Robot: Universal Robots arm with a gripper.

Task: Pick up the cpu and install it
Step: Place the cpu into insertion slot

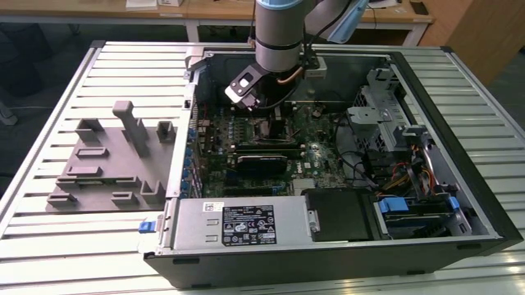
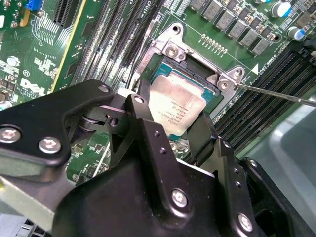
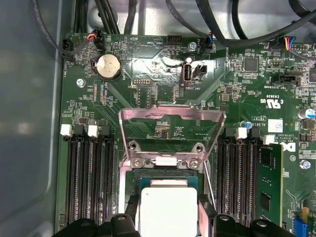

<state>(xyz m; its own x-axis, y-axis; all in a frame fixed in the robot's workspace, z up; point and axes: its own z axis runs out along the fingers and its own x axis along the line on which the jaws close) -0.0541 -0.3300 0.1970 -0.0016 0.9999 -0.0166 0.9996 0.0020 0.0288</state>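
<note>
Fingers (image 2: 202, 138) of the gripper (image 2: 170, 116) pinch the cpu (image 2: 177, 101) by two opposite edges, one black finger on either side, as both wrist views show. The chip hangs directly over the open socket (image 2: 190, 75), close above it or just touching (the views do not settle which). The pick-up looks done and the install step in hand. The chip's silvery top plate is flat, faintly printed and edged by a thin pale rim. Seating it calls for corners squared to the socket frame and a level, gentle descent onto the contacts. Beyond, the load plate (image 3: 170, 118) stands hinged up on the motherboard (image 3: 148, 64). In the exterior view the arm (image 1: 279, 37) reaches into the computer case (image 1: 459, 184) on the slatted worktop (image 1: 49, 246).
</note>
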